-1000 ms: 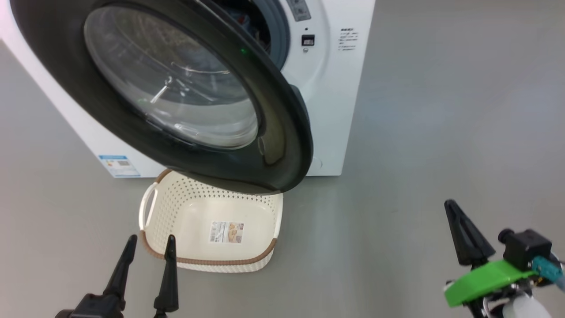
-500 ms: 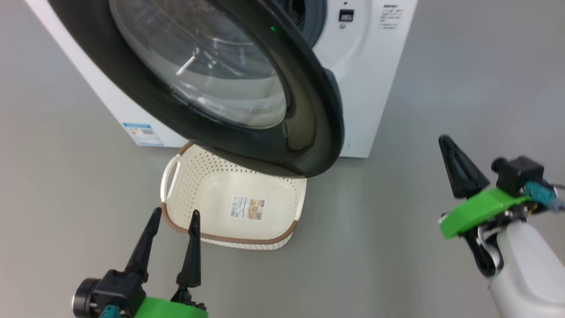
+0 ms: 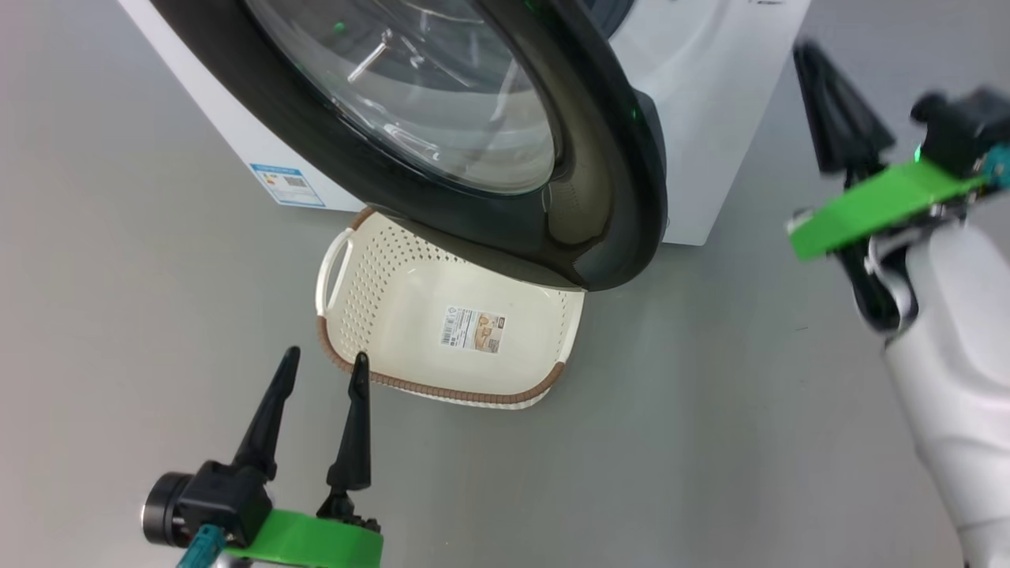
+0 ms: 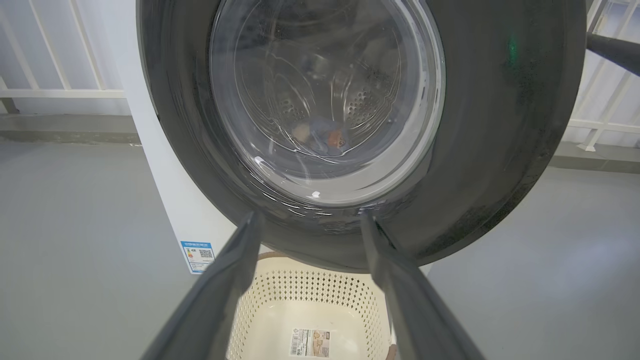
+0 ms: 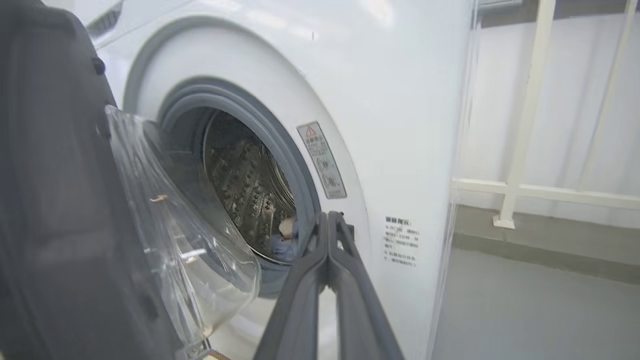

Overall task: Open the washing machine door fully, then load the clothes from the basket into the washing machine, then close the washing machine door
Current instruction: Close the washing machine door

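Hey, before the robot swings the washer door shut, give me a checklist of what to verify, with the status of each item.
1. Basket emptied: ok, just its label sticker on the bottom.
2. Clothes inside the drum: ok, blue fabric lies low in it.
3. Gasket free of trailing fabric: cannot tell, its lower edge is hidden.
4. Washing machine door free to swing: cannot tell, it overhangs the basket and the clearance is unclear.
5. Left gripper empty: ok, open, holding nothing.
6. Right gripper ready to push: ok, shut, empty, apart from the door.
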Tool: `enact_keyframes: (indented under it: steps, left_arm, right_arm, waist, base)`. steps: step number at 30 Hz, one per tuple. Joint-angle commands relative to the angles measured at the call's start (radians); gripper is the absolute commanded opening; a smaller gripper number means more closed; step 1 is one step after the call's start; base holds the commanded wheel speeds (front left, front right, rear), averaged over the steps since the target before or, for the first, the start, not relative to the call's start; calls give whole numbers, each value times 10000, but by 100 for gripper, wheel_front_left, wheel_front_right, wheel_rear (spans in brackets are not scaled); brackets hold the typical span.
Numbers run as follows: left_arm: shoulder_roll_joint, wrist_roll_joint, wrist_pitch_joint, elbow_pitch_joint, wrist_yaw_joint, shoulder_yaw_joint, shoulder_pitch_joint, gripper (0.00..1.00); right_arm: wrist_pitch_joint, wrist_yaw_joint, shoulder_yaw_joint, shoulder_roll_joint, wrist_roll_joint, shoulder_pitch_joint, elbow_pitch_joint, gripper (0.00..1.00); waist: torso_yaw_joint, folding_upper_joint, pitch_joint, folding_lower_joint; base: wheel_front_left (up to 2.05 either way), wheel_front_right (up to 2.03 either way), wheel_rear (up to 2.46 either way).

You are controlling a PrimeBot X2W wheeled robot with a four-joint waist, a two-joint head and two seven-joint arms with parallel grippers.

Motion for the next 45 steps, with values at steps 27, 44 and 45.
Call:
enact_keyframes:
  steps: [27, 44, 45]
  left_arm:
    - [-51, 322, -121, -414, 3, 747, -403, 100]
    - [-155, 441, -122, -436, -71, 772, -579, 100]
    - [-158, 450, -122, -442, -69, 782, -581, 100]
  right_arm:
    - [2762, 87, 3890, -307, 306, 869, -6667, 0]
    - [1964, 87, 3854, -313, 855, 1303, -4157, 0]
    - [1925, 87, 3806, -326, 866, 1267, -4039, 0]
  waist:
    - [-170, 0, 281, -1]
    - [-232, 0, 561, -1]
    - [-235, 0, 573, -1]
  base:
    - [0, 0, 0]
    - [0, 0, 0]
    - [0, 0, 0]
